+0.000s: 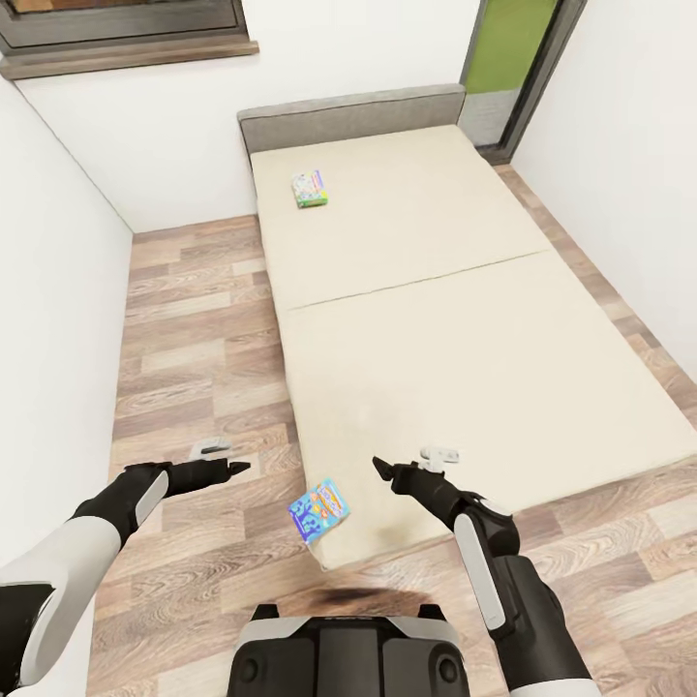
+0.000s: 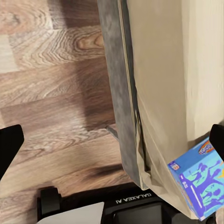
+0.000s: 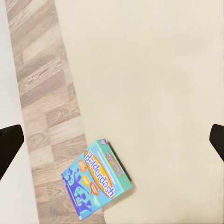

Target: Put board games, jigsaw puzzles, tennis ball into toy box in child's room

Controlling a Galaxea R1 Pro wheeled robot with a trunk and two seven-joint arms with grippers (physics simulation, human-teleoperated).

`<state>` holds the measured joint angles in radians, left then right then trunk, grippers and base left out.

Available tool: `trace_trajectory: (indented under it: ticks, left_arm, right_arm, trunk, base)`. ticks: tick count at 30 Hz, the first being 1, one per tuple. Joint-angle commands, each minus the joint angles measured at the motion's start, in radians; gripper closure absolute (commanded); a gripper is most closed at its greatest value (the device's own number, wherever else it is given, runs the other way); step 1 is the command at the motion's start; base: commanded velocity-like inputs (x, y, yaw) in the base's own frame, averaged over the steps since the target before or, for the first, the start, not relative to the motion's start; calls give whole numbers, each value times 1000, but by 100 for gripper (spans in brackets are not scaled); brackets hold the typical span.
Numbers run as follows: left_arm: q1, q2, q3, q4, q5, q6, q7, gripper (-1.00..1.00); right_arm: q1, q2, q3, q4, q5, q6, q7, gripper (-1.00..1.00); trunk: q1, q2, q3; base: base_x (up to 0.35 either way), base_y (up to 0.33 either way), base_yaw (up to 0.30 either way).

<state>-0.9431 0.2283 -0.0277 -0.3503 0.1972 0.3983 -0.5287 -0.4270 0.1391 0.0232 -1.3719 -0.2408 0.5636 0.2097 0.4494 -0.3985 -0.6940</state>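
Note:
The bed [image 1: 436,339], with a beige mattress and a grey headboard, runs away from me. A blue cartoon board game [image 1: 319,510] lies at its near left corner, partly over the mattress edge. It appears in the left wrist view [image 2: 198,184] and in the right wrist view [image 3: 95,179]. A pale multicoloured board game [image 1: 310,189] lies far up the bed near the headboard. My left gripper [image 1: 239,468] hangs open over the floor, left of the blue game. My right gripper [image 1: 380,468] is open above the mattress, right of that game. Both hold nothing.
A white wall runs close along the left, with a strip of wood-plank floor [image 1: 194,329] between it and the bed. A dark-framed window [image 1: 126,29] sits at the far left and a tall doorway [image 1: 513,58] at the far right. My base [image 1: 344,658] stands at the bed's foot.

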Motion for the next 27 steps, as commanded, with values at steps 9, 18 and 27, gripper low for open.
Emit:
trace_trajectory:
  ticks: [9, 18, 27]
  left_arm:
    - [0, 2, -3, -1, 10, 13, -2, -100]
    - [0, 1, -3, -1, 10, 12, -1, -100]
    - [0, 0, -3, -1, 11, 13, 0, -100]
  right_arm:
    - [1, 2, -2, 7, -4, 7, 2, -100]
    - [1, 6, -1, 13, -3, 8, -1, -100]
    - [1, 9, -1, 13, -2, 5, 0, -100]
  trunk:
    - [1, -2, -1]
    - [1, -2, -1]
    - [1, -2, 2]
  base:
    - [0, 30, -2]
    - [0, 33, 0]
    - [0, 3, 79]
